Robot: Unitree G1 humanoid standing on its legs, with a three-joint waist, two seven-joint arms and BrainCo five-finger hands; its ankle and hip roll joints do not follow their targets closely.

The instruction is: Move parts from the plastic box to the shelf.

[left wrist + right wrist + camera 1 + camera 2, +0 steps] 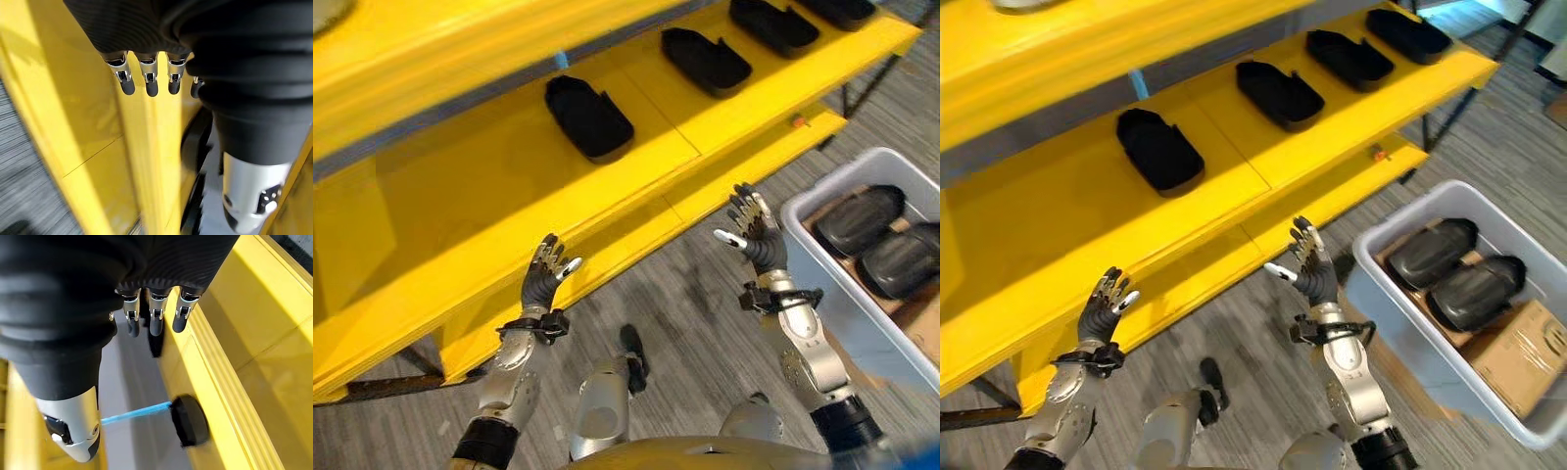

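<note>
Shelf: I look down on a yellow shelf [509, 186] that slants across the upper part of the head views; its upper tier hangs over the back of the deck and its left end is cut off.
Parts on shelf: four black parts sit in a row on the deck, well apart. The nearest [588, 117] and the second [706, 61] show whole. The third [1349, 57] and fourth [1408, 34] show whole in the right eye view; the left eye view crops them.
Plastic box: a pale grey plastic box [1383, 294] stands on the floor at my right, beside the lower shelf edge, its far corner out of frame.
Parts in box: two dark parts [1430, 250] [1477, 289] lie side by side in it, with brown cardboard [1518, 357] just beside and partly under them.
Left hand: my left hand [544, 276] hangs raised before the shelf's front edge, fingers straight and spread, empty.
Right hand: my right hand [754, 230] hangs between shelf and box, fingers spread, touching neither, empty.
Wrist views: my fingers [149, 81] [155, 316] point straight out along yellow shelf boards. A black part [190, 421] lies past the right hand's fingers, blurred.
</note>
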